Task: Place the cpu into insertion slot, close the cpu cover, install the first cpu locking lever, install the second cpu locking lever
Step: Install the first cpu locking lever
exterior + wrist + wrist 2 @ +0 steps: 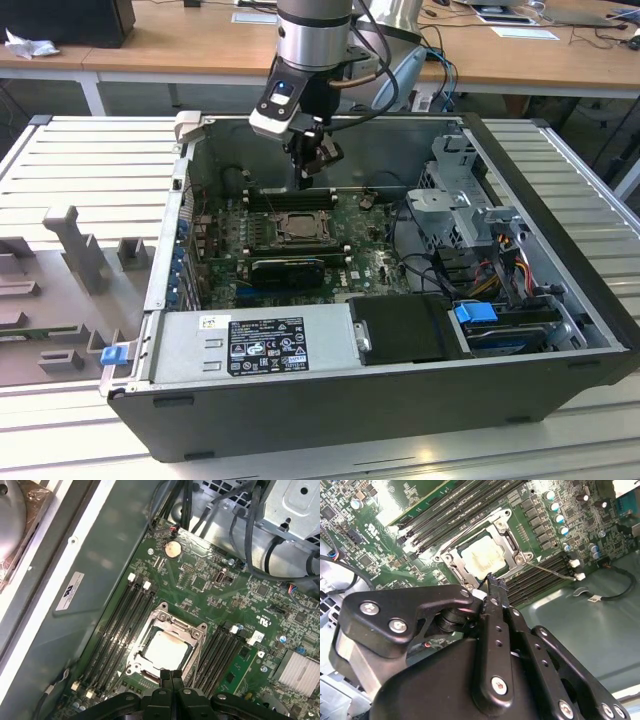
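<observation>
The cpu (167, 647) lies in the insertion slot (295, 226) on the green motherboard, its pale face showing in both wrist views (482, 555). The silver cpu cover (192, 630) lies flat around it, framing the chip through its window (504, 536). A thin wire locking lever (551, 571) angles out from the socket's corner over the memory slots. My gripper (308, 178) hangs just above the far edge of the socket, inside the open case. Its black fingertips (171, 674) are pressed together, shut on nothing (493, 582).
Long black memory slots (120, 625) flank the socket on both sides. A long black card (287, 268) sits in front of it. A power supply (255, 345) fills the case's near side, with a drive cage (460, 200) and cables (505, 265) at the exterior view's right.
</observation>
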